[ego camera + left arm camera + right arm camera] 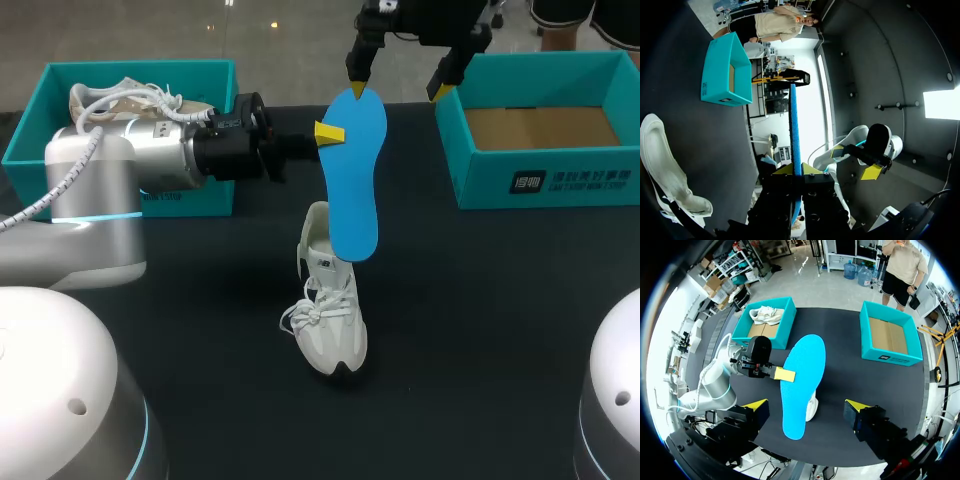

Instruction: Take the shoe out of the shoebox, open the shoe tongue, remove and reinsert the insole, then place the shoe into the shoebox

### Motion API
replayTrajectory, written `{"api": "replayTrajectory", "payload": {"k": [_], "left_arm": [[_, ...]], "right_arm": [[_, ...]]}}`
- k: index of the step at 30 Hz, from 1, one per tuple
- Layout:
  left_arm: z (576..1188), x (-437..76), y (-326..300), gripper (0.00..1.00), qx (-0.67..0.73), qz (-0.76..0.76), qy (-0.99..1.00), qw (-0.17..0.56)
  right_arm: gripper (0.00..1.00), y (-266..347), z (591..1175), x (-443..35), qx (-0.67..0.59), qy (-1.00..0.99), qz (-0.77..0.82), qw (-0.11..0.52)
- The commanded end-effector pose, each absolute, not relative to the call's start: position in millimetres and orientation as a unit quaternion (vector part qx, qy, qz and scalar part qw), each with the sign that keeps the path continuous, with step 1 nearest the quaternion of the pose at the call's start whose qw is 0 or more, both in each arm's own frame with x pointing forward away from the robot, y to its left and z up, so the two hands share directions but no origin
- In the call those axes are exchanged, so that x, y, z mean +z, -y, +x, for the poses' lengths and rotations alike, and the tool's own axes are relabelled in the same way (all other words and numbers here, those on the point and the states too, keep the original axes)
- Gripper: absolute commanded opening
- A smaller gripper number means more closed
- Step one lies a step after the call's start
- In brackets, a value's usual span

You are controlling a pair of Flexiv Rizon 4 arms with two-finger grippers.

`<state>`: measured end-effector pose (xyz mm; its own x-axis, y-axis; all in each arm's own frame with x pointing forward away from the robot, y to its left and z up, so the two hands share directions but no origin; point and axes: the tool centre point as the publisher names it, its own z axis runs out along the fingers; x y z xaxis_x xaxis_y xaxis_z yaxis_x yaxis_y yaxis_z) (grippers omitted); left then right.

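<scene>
Insole: thin blue foam, likely light, floppy, prone to buckle if pushed from one end. Best hold is side edge, pinched flat across both faces. Hangs upright over white sneaker, which stands on table, well apart from empty teal shoebox. Left tool pinches insole's side edge near upper end. Right tool spread wide, empty, above insole's top. One tip close to it, contact unclear.

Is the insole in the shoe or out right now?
Out. The left gripper is shut on the insole, holding it in the air, clear of the shoe on the table.
</scene>
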<state>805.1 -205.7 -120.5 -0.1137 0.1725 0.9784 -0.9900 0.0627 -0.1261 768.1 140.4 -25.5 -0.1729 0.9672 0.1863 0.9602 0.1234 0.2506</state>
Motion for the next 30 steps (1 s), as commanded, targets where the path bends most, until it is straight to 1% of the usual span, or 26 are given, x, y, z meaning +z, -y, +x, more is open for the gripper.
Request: {"api": "replayTrajectory", "payload": {"k": [1, 3, 6, 10, 13, 15, 23, 30], "left_arm": [[805, -120, 205, 0.00, 0.550, 0.406, 0.504, 0.527], [805, -120, 205, 0.00, 0.550, 0.406, 0.504, 0.527], [805, -120, 205, 0.00, 0.550, 0.406, 0.504, 0.527], [805, -120, 205, 0.00, 0.550, 0.406, 0.504, 0.527], [805, -120, 205, 0.00, 0.550, 0.406, 0.504, 0.527], [805, -120, 205, 0.00, 0.550, 0.406, 0.504, 0.527], [805, -120, 205, 0.00, 0.550, 0.406, 0.504, 0.527], [805, -120, 205, 0.00, 0.550, 0.406, 0.504, 0.527]], "right_arm": [[1.00, -141, 769, -26, 0.156, -0.750, 0.643, 0.011], [1.00, -140, 776, -25, 0.147, -0.752, 0.642, 0.031], [1.00, -135, 783, -24, 0.136, -0.745, 0.651, 0.045], [1.00, -134, 781, -24, 0.104, -0.740, 0.663, 0.048], [1.00, -134, 780, -25, 0.103, -0.733, 0.671, 0.044], [1.00, -136, 781, -24, 0.098, -0.732, 0.672, 0.053], [1.00, -154, 782, -29, 0.118, -0.740, 0.660, 0.056], [1.00, -177, 775, -38, 0.093, -0.761, 0.638, 0.071]]}}
